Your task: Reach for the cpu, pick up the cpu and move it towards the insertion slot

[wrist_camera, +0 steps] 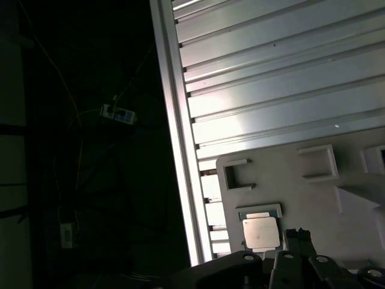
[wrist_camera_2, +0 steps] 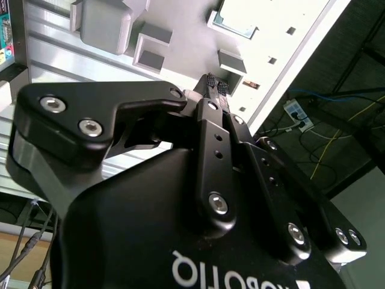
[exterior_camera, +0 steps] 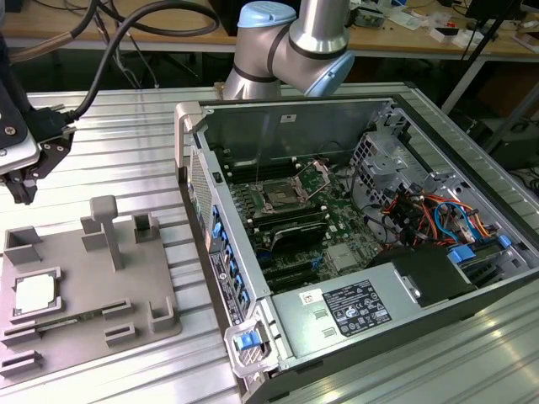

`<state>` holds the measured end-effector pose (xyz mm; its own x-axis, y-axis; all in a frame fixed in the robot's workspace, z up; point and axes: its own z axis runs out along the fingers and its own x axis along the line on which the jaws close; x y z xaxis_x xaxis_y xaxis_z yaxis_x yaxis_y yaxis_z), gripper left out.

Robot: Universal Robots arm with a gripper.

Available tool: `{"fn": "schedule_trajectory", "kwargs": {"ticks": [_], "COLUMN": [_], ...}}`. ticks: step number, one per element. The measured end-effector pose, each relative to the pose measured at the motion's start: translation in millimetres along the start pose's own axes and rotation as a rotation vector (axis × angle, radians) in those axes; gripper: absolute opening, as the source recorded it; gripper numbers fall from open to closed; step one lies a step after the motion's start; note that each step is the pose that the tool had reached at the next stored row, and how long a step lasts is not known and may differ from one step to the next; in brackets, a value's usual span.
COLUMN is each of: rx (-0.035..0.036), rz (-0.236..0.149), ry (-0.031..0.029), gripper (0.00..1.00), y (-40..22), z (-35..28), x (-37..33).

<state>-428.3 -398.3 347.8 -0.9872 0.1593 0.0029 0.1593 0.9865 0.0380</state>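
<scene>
The cpu (exterior_camera: 35,293) lies flat in a raised square holder on the grey fixture plate (exterior_camera: 84,278) at the exterior view's left, silvery top up. Both wrist views show the cpu (wrist_camera: 260,233) (wrist_camera_2: 239,17) in that holder. My gripper (exterior_camera: 23,189) hangs above the plate's far left corner, apart from the chip and higher than it. Its black fingers (wrist_camera_2: 212,90) press together with nothing between them. The insertion slot (exterior_camera: 278,198), with a shiny metal frame, sits on the green board inside the open computer case.
The case's upright side wall (exterior_camera: 210,236) stands between the fixture plate and the board. Grey posts and brackets (exterior_camera: 105,227) rise from the plate. Cables (exterior_camera: 421,215) crowd the case's right side. The ribbed metal table's edge (wrist_camera: 174,138) lies close to the plate.
</scene>
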Motion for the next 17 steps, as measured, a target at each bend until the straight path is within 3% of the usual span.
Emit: {"fn": "schedule_trajectory", "kwargs": {"ticks": [17], "rx": [0.0], "rz": [0.0], "ry": [0.0001], "gripper": [0.11], "y": [-0.8], "z": [0.7], "x": [4.9]}}
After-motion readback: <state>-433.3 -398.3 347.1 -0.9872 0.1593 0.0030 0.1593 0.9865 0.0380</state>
